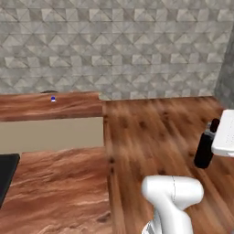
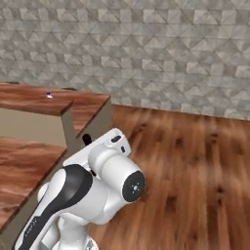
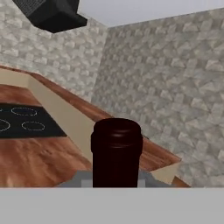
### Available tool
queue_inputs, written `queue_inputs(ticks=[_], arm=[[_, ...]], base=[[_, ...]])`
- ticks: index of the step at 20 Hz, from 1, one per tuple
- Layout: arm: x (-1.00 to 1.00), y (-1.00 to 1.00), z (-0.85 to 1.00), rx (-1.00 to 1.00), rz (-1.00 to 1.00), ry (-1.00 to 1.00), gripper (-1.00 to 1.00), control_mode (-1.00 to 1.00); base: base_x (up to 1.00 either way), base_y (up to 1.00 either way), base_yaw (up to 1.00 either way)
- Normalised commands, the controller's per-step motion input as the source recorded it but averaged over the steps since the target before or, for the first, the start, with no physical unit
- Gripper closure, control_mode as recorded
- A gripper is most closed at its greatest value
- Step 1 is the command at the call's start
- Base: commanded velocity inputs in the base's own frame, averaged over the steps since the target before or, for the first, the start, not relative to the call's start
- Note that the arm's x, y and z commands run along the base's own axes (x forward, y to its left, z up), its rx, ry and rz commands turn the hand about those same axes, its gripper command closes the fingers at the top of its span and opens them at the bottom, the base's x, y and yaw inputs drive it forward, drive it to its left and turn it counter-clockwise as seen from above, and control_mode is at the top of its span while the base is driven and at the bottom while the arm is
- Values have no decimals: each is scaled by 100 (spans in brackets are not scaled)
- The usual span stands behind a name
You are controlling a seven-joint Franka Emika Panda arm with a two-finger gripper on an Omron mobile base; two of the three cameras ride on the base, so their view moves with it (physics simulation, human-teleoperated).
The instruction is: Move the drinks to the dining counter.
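Note:
My gripper [image 1: 213, 130] is shut on a slim black bottle [image 1: 204, 153], one of the drinks, and holds it upright above the plank floor at the right edge of the left base view. The same bottle [image 3: 117, 151] stands dark and close at the bottom middle of the hand view. Its top [image 2: 87, 140] peeks out just behind my white arm in the right base view. A tiny blue-and-white bottle [image 1: 53, 98] stands far off on the narrow raised ledge [image 1: 68, 107], also seen as a speck [image 2: 49, 95]. The dining counter is that raised ledge.
To my left is a wood top [image 1: 59, 192] with a black cooktop [image 3: 26, 122], whose corner [image 1: 7, 176] shows at the far left. A dark range hood [image 3: 50, 15] hangs above. A grey tiled wall [image 1: 119, 45] closes the back. Plank floor [image 2: 195, 166] spreads to the right.

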Motion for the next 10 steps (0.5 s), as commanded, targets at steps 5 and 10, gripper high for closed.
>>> queue_inputs(ticks=[5, 10], arm=[[0, 0, 0, 0, 0, 0, 100, 100], [0, 0, 0, 0, 0, 0, 100, 100]], base=[[87, -34, 55], [99, -47, 48]])
